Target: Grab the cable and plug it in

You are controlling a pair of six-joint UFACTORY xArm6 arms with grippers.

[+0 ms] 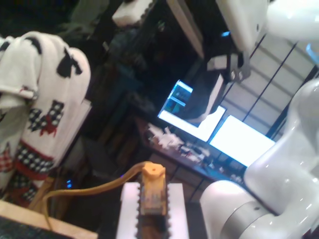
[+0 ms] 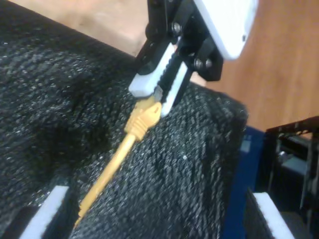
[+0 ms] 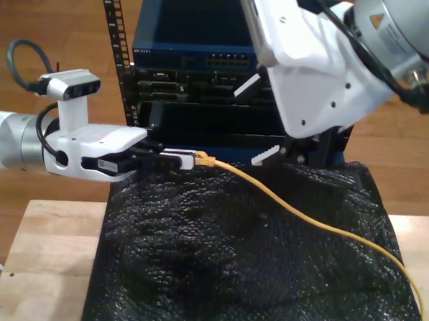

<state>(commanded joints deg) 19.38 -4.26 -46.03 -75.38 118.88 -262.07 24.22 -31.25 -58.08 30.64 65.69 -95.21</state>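
Your first hand (image 3: 180, 159) pinches the cable (image 3: 298, 208) by its plug end. Your second hand (image 3: 272, 155) stands open.

Glossy white plastic arm shell (image 3: 313, 72), smooth yellow-orange rubbery cable (image 3: 305, 215), crinkled black shiny sheet, pale matt wood table (image 3: 36, 259), black metal rack (image 3: 203, 95), ridged white gripper pads (image 2: 149, 82)
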